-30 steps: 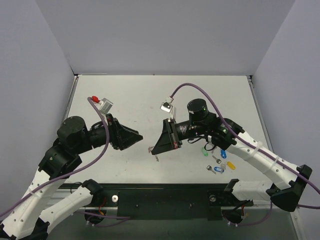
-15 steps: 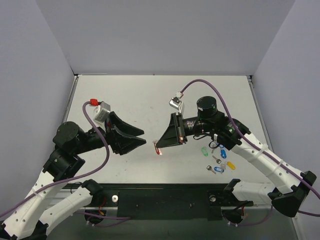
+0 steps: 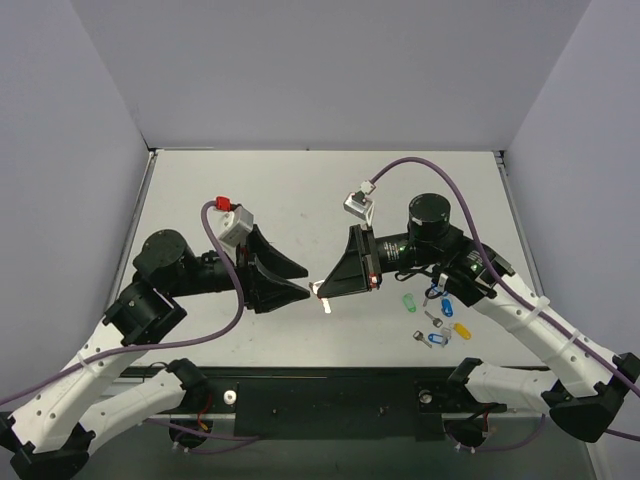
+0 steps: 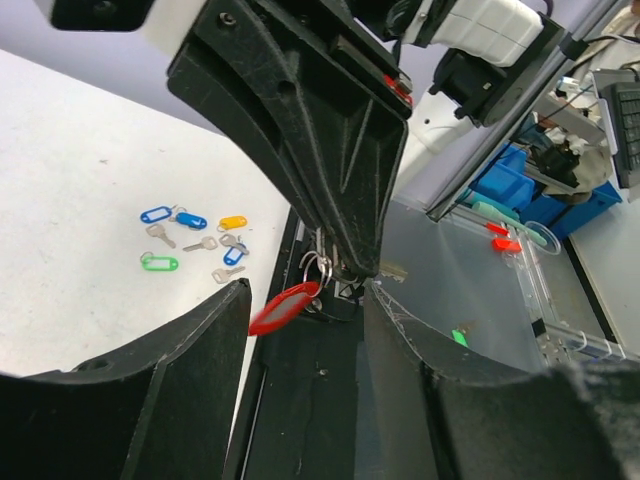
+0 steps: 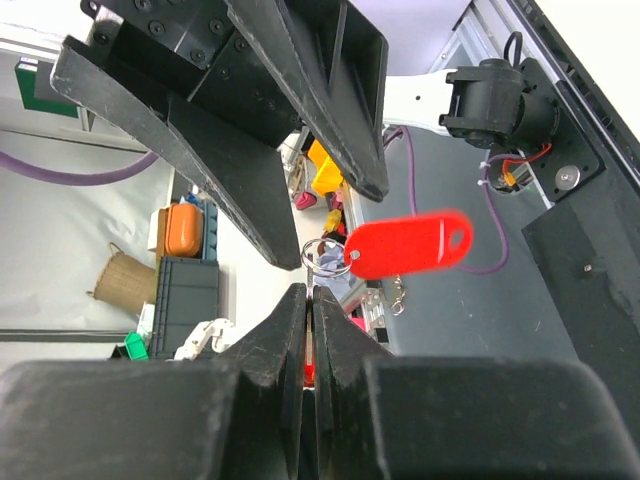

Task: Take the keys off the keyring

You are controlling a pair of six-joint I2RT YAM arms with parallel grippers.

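Observation:
My right gripper [image 3: 319, 288] is shut, holding the small silvery key off the table; the key is mostly hidden between its pads. The thin metal ring [image 5: 325, 255] sticks out past its tips [image 5: 311, 290], and the red tag [image 5: 410, 243] hangs from the ring. In the top view only a small pale glint shows just under the tips. My left gripper [image 3: 306, 282] is open and faces the right one tip to tip. In the left wrist view the ring [image 4: 318, 268] and red tag [image 4: 283, 307] hang between my left gripper's [image 4: 307, 292] spread fingers [image 4: 200, 360], touching neither.
Loose keys with blue [image 3: 446, 307], green [image 3: 408, 301] and yellow [image 3: 461, 329] tags lie on the white table [image 3: 250, 190] under the right arm. They also show in the left wrist view, around the green tag [image 4: 158, 263]. The black front rail [image 3: 330, 390] runs below.
The right gripper lifted the keyring a little higher and turned slightly. The left gripper rose, moved right and came closer to the hanging tag.

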